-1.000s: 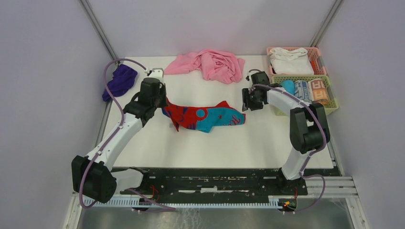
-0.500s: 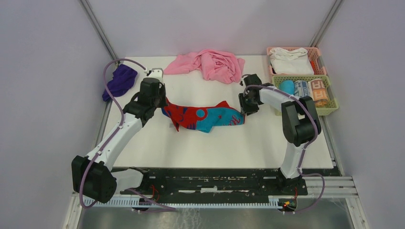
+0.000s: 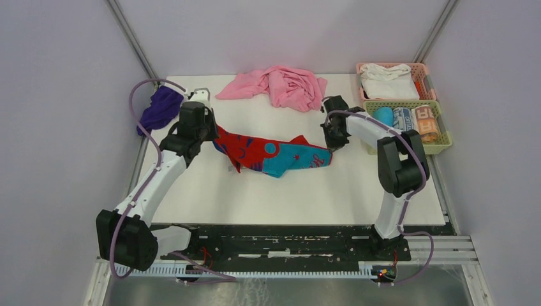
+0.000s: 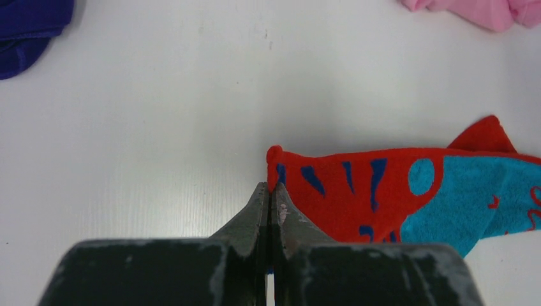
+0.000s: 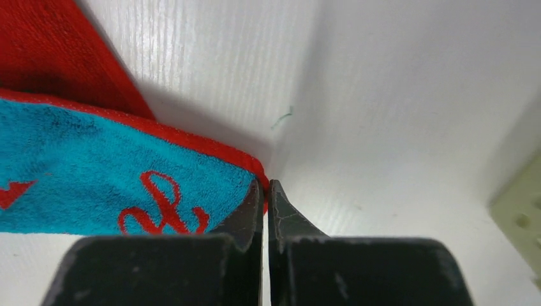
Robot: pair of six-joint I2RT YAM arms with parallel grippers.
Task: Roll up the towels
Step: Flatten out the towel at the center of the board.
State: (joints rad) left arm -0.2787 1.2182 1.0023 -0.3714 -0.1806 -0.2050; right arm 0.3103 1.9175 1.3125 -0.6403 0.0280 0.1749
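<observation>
Top external view: left gripper (image 3: 214, 132) and right gripper (image 3: 331, 145) flank the red-and-teal towel (image 3: 274, 153); wrist views show each clamped on a corner.

Two white arms (image 3: 156, 182) with black joints (image 3: 191, 121), purple cables (image 3: 132, 105), dark scuffed fingers (image 4: 250, 220)

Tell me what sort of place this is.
Probably a robot test cell, not a home: a left arm and right arm bolted to a rail at a white table's edge, plain grey walls boxing it in, and a pink cloth and green basket set out like practice props.
</observation>
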